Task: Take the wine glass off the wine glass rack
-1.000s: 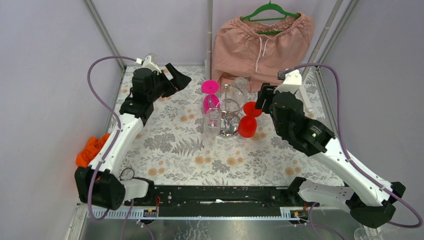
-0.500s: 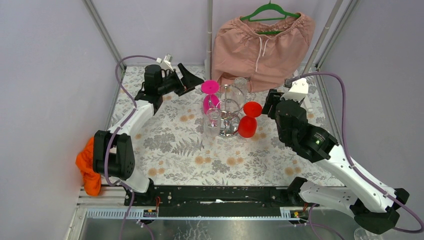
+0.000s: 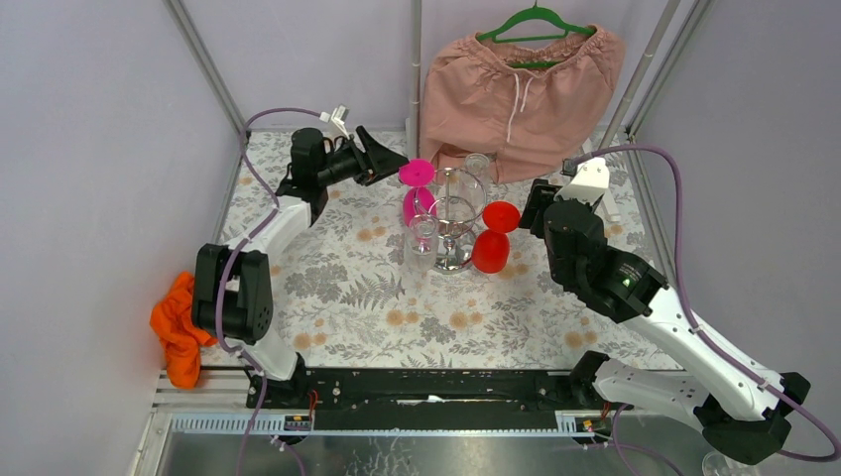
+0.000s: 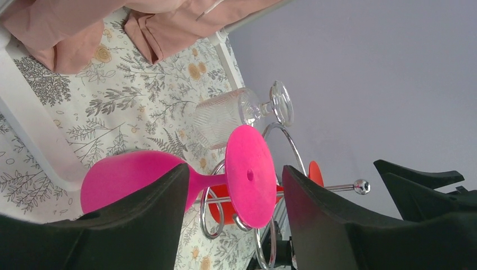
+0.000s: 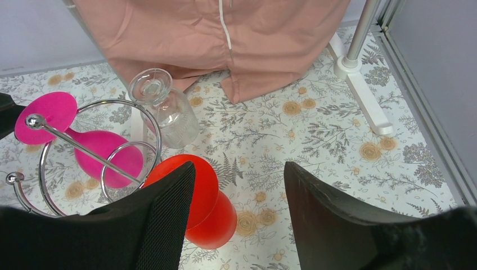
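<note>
The table cover [image 3: 357, 288] was done in a white-and-grey fern and leaf print, with tan flowers dotted in. A pink wine glass [image 4: 248, 169] was seen in proper hot pink, a red wine glass [image 5: 208, 197] in bright red, and a clear glass [image 5: 171, 115] was ribbed all over. The rack [image 5: 84, 149] was finished in shiny chrome. The shorts [image 3: 516, 89] were coloured salmon pink, the hanger [image 3: 536, 18] green, the cloth [image 3: 179, 327] orange.

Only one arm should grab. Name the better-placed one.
Left, probably. The left hand, open, frames the pink wine glass between its fingers; the right hand, also open, has the red glass off to one side.
</note>
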Action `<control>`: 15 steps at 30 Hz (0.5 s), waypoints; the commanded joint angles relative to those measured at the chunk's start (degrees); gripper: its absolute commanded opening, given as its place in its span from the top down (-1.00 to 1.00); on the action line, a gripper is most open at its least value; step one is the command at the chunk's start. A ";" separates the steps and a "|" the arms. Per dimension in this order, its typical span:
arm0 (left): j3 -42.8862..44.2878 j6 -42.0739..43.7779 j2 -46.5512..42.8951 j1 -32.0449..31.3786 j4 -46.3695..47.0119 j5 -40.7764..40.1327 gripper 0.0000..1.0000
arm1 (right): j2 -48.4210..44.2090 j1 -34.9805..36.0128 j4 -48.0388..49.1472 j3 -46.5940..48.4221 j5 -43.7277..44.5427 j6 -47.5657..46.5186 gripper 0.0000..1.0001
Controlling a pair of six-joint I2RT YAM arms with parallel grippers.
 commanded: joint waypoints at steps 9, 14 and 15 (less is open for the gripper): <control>-0.51 -1.10 1.49 -1.73 5.97 2.85 -0.13 | -0.11 0.36 2.78 -0.81 2.45 1.58 -0.33; -0.48 -1.08 2.12 -2.50 5.79 2.76 -0.05 | -0.27 0.35 2.87 -1.07 2.74 1.54 -0.32; -0.57 -1.12 2.28 -2.64 5.78 2.76 -0.03 | -0.37 0.37 3.00 -1.15 2.79 1.44 -0.33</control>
